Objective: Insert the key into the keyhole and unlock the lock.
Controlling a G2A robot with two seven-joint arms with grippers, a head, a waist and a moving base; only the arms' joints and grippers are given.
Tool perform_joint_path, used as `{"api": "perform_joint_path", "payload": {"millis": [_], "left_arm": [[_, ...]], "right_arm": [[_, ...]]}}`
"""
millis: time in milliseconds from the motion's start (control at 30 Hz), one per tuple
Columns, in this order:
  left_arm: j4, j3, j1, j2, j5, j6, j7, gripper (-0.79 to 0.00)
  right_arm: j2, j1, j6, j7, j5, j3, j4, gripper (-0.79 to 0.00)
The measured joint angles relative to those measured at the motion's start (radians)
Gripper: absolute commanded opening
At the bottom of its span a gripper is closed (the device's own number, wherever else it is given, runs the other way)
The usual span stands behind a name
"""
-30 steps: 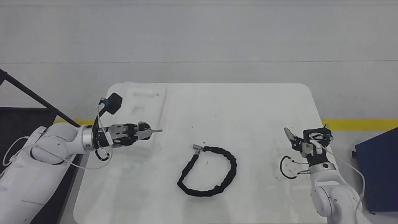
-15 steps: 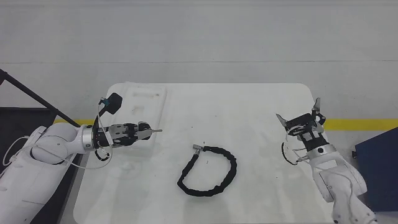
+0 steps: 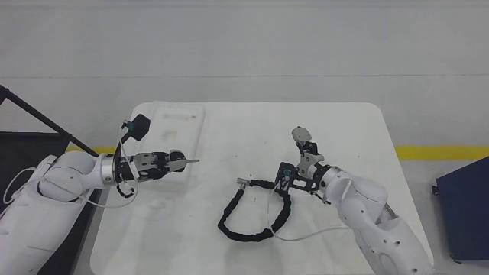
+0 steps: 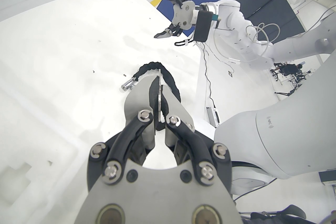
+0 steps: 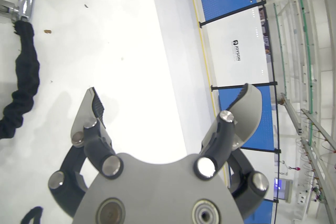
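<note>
Presently left tool point(image 4: 158, 88) grips flat silver key point(image 4: 159, 100); right tool point(image 5: 168, 96), spread wide beside black sleeved cable lock point(image 5: 26, 70), should probably next steady its chrome head point(image 5: 25, 5).

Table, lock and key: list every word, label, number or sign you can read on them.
None. No word, label, number or sign shows on the table, the lock or the key.
</note>
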Motion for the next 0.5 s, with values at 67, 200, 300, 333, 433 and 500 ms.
{"api": "perform_joint_path", "payload": {"millis": [67, 200, 300, 333, 433, 500], "left_arm": [[0.000, 0.000, 0.000, 0.000, 0.000, 0.000, 0.000, -0.785], [0.000, 0.000, 0.000, 0.000, 0.000, 0.000, 0.000, -0.785], [0.000, 0.000, 0.000, 0.000, 0.000, 0.000, 0.000, -0.785], [0.000, 0.000, 0.000, 0.000, 0.000, 0.000, 0.000, -0.785], [0.000, 0.000, 0.000, 0.000, 0.000, 0.000, 0.000, -0.785], [0.000, 0.000, 0.000, 0.000, 0.000, 0.000, 0.000, -0.785]], "right_arm": [[-0.001, 0.006, -0.007, 0.004, 0.018, -0.003, 0.005, 0.000], [-0.001, 0.004, -0.006, 0.003, 0.010, -0.002, 0.003, 0.000], [-0.001, 0.004, -0.006, 0.003, 0.010, -0.002, 0.003, 0.000], [-0.001, 0.004, -0.006, 0.003, 0.010, -0.002, 0.003, 0.000], [-0.001, 0.004, -0.006, 0.003, 0.010, -0.002, 0.003, 0.000], [-0.001, 0.004, -0.006, 0.003, 0.010, -0.002, 0.003, 0.000]]}}
